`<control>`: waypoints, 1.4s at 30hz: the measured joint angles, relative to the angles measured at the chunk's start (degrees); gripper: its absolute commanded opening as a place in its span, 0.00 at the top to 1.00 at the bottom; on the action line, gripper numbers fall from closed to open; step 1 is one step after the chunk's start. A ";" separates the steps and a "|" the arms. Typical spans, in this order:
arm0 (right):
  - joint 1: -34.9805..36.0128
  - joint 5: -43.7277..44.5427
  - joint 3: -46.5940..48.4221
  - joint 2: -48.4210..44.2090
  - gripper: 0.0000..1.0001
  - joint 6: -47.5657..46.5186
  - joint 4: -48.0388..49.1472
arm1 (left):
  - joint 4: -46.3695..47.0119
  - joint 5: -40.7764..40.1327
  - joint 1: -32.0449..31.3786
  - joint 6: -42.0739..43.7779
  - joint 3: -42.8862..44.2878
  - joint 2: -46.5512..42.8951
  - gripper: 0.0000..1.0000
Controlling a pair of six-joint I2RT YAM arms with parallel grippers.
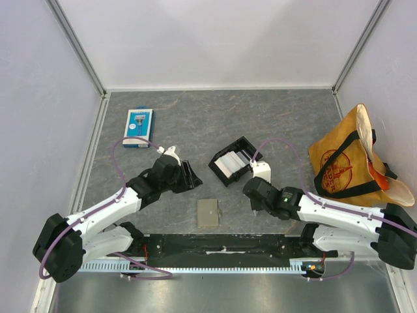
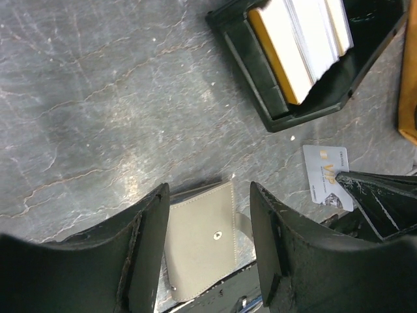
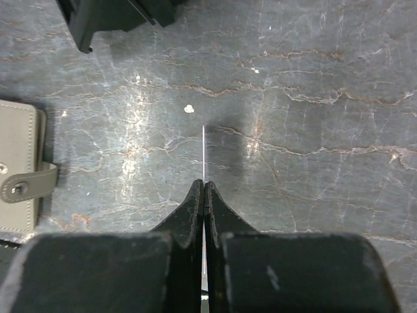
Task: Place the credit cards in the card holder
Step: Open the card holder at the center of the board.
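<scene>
My right gripper (image 3: 204, 186) is clamped on one credit card (image 3: 204, 153). Its own camera shows only a thin white edge, while the left wrist view shows the pale face printed "VIP". My left gripper (image 2: 210, 190) has its jaws apart and empty. The card holder (image 2: 199, 238) lies closed between my arms, grey-tan with a snap tab.

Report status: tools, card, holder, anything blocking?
Left tool open, empty. Right tool shut on one card. Card holder closed, lying flat. Nothing between them.
</scene>
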 measured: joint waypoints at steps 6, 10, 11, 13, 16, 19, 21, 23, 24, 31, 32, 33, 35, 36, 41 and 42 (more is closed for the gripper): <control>1.68 3.10 -1.95 2.78 1.00 2.80 2.75 | -1.40 -0.17 0.00 0.00 -1.49 -0.24 0.41; 1.79 3.19 -2.25 3.21 0.97 3.02 4.79 | -1.66 -0.20 0.00 -0.02 -1.57 -0.24 0.41; 1.79 3.10 -2.34 3.21 0.96 2.99 5.14 | -1.64 -0.20 0.00 -0.02 -1.57 -0.24 0.41; 1.79 2.69 -2.43 3.21 0.95 2.93 5.64 | -1.66 -0.24 0.00 -0.02 -1.57 -0.24 0.41; 1.79 2.27 -2.45 3.37 0.92 2.78 6.03 | -1.64 -0.26 0.00 -0.02 -1.57 -0.24 0.41; 1.88 2.16 -2.40 4.04 0.90 2.78 6.91 | -1.62 -0.26 0.00 0.00 -1.57 -0.24 0.41; 1.90 2.10 -2.23 4.87 0.89 2.75 7.48 | -1.62 -0.26 0.00 -0.02 -1.57 -0.24 0.41; 1.95 2.10 -1.97 5.70 0.88 2.75 7.78 | -1.62 -0.26 0.00 0.00 -1.57 -0.24 0.41; 1.95 2.10 -1.88 5.99 0.87 2.75 7.91 | -1.62 -0.26 0.00 -0.02 -1.57 -0.24 0.41; 2.12 2.80 -1.53 6.56 0.87 2.82 7.26 | -1.62 -0.28 0.00 -0.02 -1.57 -0.24 0.41; 2.12 2.86 -1.55 6.78 0.88 2.82 6.95 | -1.62 -0.28 0.00 -0.02 -1.57 -0.24 0.41; 2.10 2.82 -1.55 7.10 0.87 2.91 6.47 | -1.62 -0.28 0.00 -0.02 -1.57 -0.24 0.41; 2.10 2.78 -1.57 8.17 0.88 3.02 4.98 | -1.62 -0.28 0.00 -0.02 -1.57 -0.24 0.41; 2.10 2.78 -1.57 8.63 0.88 3.06 4.42 | -1.60 -0.28 0.00 -0.02 -1.57 -0.24 0.41; 2.10 2.67 -1.60 9.57 0.92 3.39 3.10 | -1.60 -0.28 0.00 -0.02 -1.57 -0.24 0.41; 2.10 2.67 -1.60 9.57 0.89 3.39 3.10 | -1.60 -0.28 0.00 -0.02 -1.57 -0.24 0.41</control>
